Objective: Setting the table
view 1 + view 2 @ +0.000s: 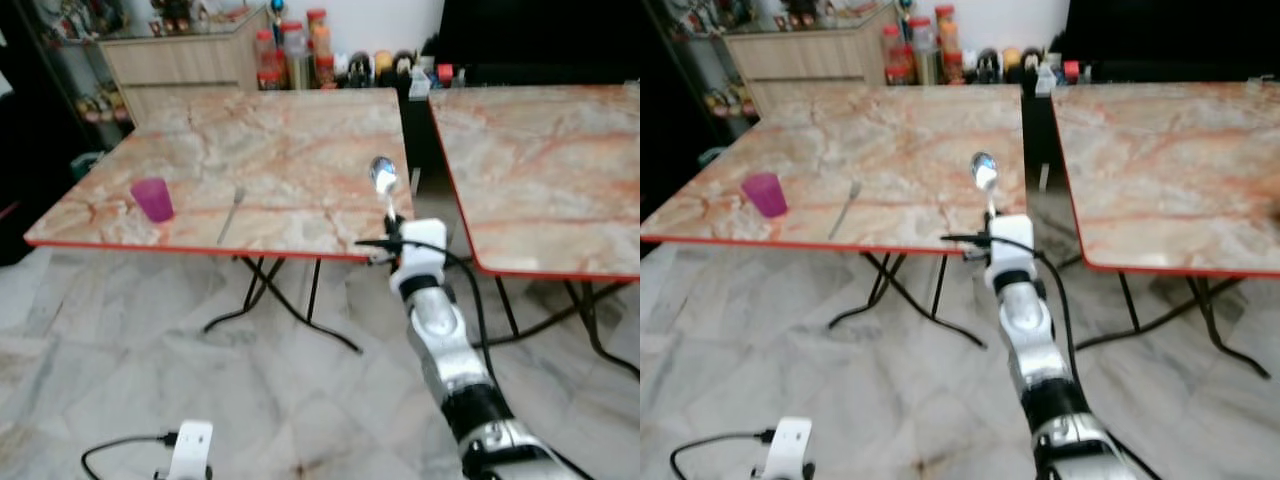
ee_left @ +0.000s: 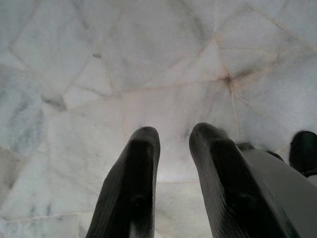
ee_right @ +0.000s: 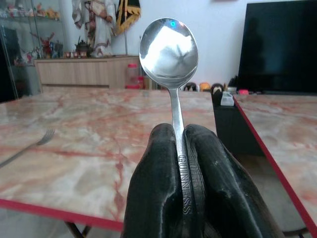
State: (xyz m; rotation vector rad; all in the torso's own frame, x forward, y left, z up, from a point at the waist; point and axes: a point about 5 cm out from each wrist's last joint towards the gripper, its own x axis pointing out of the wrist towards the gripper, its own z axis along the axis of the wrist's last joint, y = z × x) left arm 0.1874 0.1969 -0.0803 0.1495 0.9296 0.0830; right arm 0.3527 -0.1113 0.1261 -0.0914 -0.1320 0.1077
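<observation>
Right tool (image 3: 183, 163) is clamped on the handle of a steel spoon (image 1: 383, 178), bowl upright, over the near edge of the left desk (image 1: 290, 140). Fork (image 1: 231, 213) and purple cup (image 1: 153, 198) lie further left. Spoon judged light, rigid, slippery; the mid-handle hold looks sound. Left tool (image 2: 173, 168) hangs idle, parted, above the floor.

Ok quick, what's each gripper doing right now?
Left gripper: open, holding nothing, idle above the floor.
Right gripper: shut on the spoon, bowl up.
</observation>
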